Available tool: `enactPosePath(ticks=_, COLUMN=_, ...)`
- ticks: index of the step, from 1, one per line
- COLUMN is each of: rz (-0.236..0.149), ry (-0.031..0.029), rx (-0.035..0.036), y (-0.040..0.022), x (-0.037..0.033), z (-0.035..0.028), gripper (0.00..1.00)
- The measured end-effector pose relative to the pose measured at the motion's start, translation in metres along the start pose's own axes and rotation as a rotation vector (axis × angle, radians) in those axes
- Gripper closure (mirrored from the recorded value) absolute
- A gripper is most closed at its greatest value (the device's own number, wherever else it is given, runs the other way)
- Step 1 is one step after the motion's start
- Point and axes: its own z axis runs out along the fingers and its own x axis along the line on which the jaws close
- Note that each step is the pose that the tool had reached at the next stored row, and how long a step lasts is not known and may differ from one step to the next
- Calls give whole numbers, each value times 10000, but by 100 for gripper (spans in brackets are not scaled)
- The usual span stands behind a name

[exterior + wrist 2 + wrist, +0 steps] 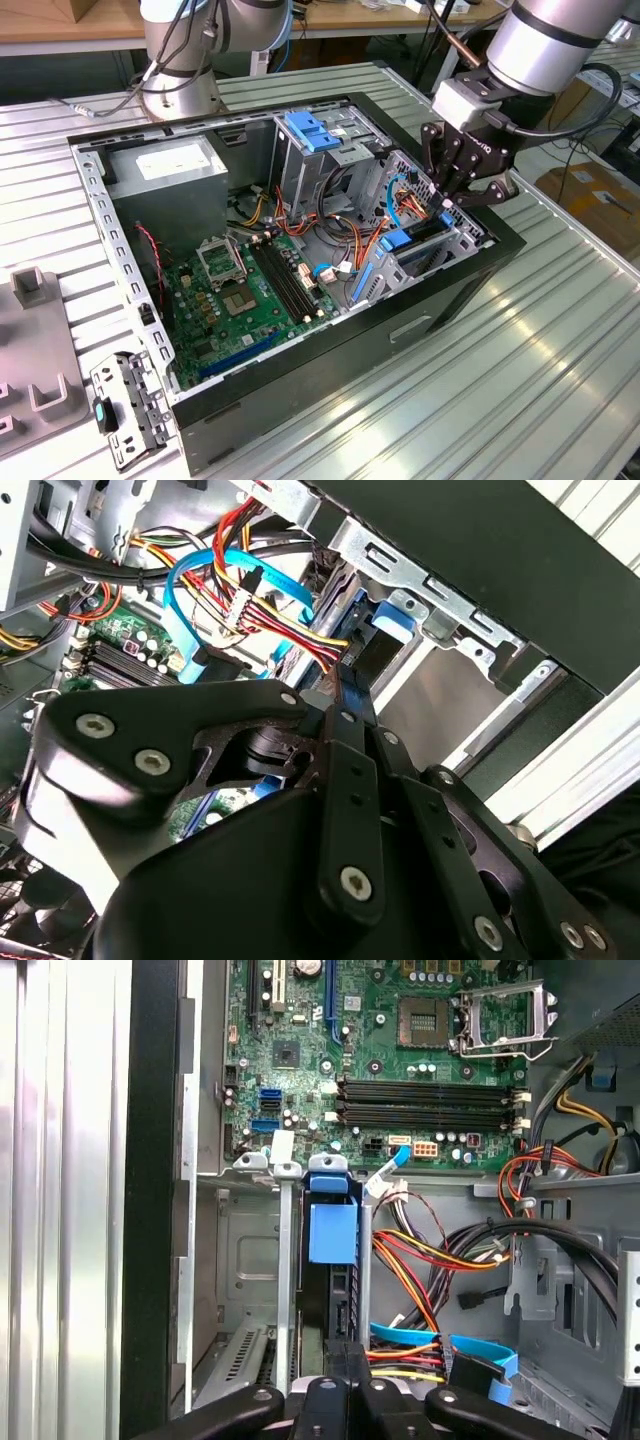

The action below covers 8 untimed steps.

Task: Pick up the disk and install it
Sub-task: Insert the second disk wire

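Black and bulky, our pincer (345,695) hangs over the open computer case (330,370) on the worktop (520,380), shut and empty at the end of the disk (335,1280), which stands edgewise in its bay beside the motherboard (250,290).

open computer case (480,262), green motherboard (255,290)

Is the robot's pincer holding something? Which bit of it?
No. The pincer is shut and empty at the end of the disk, standing on edge in the computer case's drive bay.
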Motion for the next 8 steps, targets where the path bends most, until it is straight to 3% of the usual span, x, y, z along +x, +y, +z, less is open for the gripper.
enactPosePath(ticks=1, rz=0, ry=-3, rx=1, y=107, x=1, z=3, gripper=89)
enactPosePath(ticks=4, rz=-1, ry=-1, rx=-12, y=106, x=1, z=0, gripper=89)
enactPosePath(ticks=8, rz=0, ry=-3, rx=-46, y=106, x=-3, z=-107, gripper=89)
